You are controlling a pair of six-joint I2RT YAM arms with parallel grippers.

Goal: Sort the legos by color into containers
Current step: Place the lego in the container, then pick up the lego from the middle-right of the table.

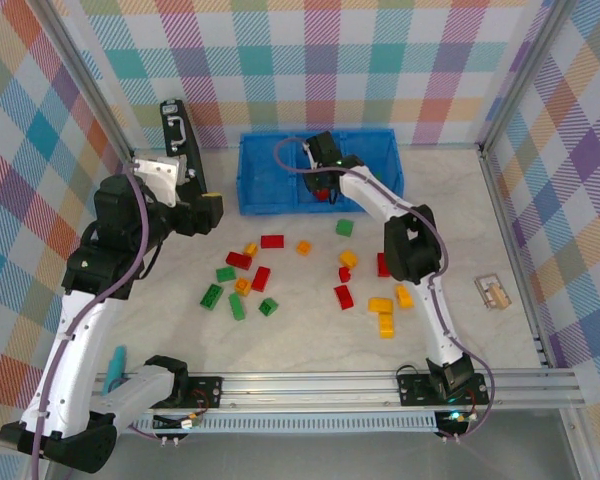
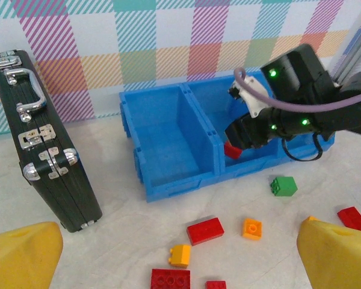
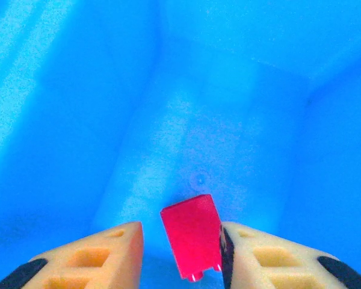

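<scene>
Top external: right arm [image 1: 375, 200] reaches into blue bin [image 1: 265, 182].

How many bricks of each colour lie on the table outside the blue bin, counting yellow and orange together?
Red bricks: 6
Green bricks: 5
Yellow or orange bricks: 7
Total: 18

1. Right wrist view: fingers [image 3: 102, 256] of the right gripper [image 3: 182, 247] run off the bottom edge; red brick [image 3: 192, 238] lies between them, clamped or loose cannot be told
2. Left wrist view: right arm [image 2: 301, 102] hides the right end of the blue bin [image 2: 168, 138]
3. Same view: left gripper [image 2: 180, 259] fingertips [image 2: 21, 256] cut off at both bottom corners
4. Top view: small pale item [image 1: 492, 292] at far right of the table, too small to name
5. Black case [image 1: 180, 135], near end hidden behind the left arm [image 1: 130, 225]
</scene>
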